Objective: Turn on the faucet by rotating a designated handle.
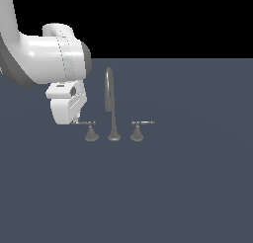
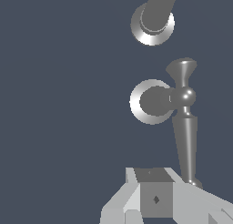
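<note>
**Operator:** Where does the handle sit, and why is the arm placed there?

**Technician:** The faucet (image 1: 113,123) stands on the dark grey surface (image 1: 188,187). The handle (image 1: 87,123) is the lever on the exterior view's left of the gooseneck spout (image 1: 108,89); the identical second lever (image 1: 142,122) is on the spout's other side. The gripper (image 1: 75,121) hangs low at the outer tip of the handle's rod. In the technician's judgement, contact at the tip gives the longest lever arm for rotation.

**Operator:** What is the gripper's condition?

**Technician:** It cannot be determined. In the wrist view, both fingers show at the picture's bottom edge, their tips just left of the lever's tip (image 2: 193,180). Whether the jaws stand apart or closed, and whether anything is held, is not clear.

**Operator:** What else is obscured?

**Technician:** In the exterior view the white wrist housing (image 1: 66,103) covers the fingers. Actual contact with the rod cannot be confirmed in either view.
</note>
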You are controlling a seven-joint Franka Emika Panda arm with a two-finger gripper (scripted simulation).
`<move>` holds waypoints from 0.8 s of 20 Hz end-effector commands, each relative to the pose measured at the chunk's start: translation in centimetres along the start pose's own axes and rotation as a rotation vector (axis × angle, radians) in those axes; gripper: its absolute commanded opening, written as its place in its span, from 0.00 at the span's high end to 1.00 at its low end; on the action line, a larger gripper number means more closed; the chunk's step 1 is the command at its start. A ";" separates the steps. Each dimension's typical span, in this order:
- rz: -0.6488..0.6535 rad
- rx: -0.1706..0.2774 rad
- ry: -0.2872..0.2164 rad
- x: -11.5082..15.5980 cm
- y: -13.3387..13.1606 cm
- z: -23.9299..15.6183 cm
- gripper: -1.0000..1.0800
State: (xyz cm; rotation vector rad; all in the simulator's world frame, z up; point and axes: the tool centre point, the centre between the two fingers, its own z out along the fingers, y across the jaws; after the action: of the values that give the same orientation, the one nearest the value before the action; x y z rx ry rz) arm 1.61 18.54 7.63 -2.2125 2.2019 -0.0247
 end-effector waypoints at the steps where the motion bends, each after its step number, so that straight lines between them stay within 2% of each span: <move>1: -0.004 -0.023 0.003 -0.4 1.5 0.9 1.00; 2: 0.000 0.003 0.000 0.0 0.1 -0.1 1.00; 16: -0.004 -0.022 0.003 1.1 5.3 0.9 1.00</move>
State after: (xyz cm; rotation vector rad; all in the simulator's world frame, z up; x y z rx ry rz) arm -1.59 18.73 8.48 -2.2074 2.1675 -0.0386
